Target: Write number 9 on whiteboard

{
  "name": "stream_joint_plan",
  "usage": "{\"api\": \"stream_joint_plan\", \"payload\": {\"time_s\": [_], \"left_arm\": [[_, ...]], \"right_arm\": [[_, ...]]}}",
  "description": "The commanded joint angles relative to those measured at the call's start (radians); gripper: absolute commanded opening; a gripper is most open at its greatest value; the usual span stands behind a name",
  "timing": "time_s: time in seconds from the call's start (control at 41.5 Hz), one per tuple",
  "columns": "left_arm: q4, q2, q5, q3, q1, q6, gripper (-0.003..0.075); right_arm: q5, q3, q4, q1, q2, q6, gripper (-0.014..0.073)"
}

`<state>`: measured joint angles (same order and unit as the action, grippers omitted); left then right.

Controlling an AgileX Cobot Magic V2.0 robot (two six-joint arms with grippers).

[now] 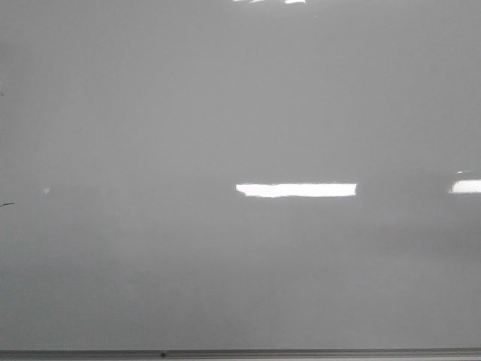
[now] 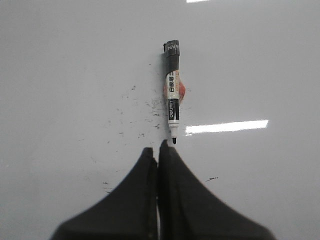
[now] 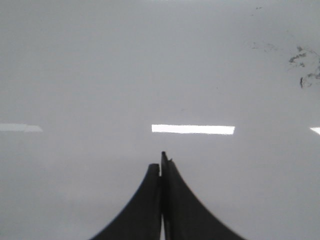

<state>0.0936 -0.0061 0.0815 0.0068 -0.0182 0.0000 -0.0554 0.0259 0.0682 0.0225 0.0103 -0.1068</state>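
Our left gripper (image 2: 158,150) has its jaws pressed together and holds nothing; just ahead of its tips lies the marker (image 2: 172,95), uncapped, nib toward us, flat on the whiteboard (image 2: 60,75). Our right gripper (image 3: 162,161) is likewise closed and empty, over a bare stretch of the board. Around the marker we see scattered dark smudges (image 2: 140,107), and a small reddish thing (image 2: 183,90) sits partly hidden behind the barrel; we cannot tell what it is. In the front view the board (image 1: 225,98) shows only light reflections (image 1: 296,189) and its metal edge strip (image 1: 301,353); no number 9 is visible in any view. We judge that we are at the very start, before the pick-up. The next move calls for opening the left jaws, straddling the barrel and closing on it squarely, since a round barrel on a glossy board may roll or skid away.
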Motion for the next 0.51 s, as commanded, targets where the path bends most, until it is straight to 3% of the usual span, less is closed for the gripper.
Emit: {"api": "stream_joint_plan", "payload": {"time_s": [0.0, 0.481], "left_arm": [[-0.007, -0.017, -0.082, 0.002, 0.001, 0.000, -0.0019], [-0.007, -0.017, -0.082, 0.002, 0.001, 0.000, -0.0019]], "right_arm": [[0.084, -0.003, -0.001, -0.005, 0.018, 0.005, -0.0068], [0.084, -0.003, -0.001, -0.005, 0.018, 0.005, -0.0068]]}}
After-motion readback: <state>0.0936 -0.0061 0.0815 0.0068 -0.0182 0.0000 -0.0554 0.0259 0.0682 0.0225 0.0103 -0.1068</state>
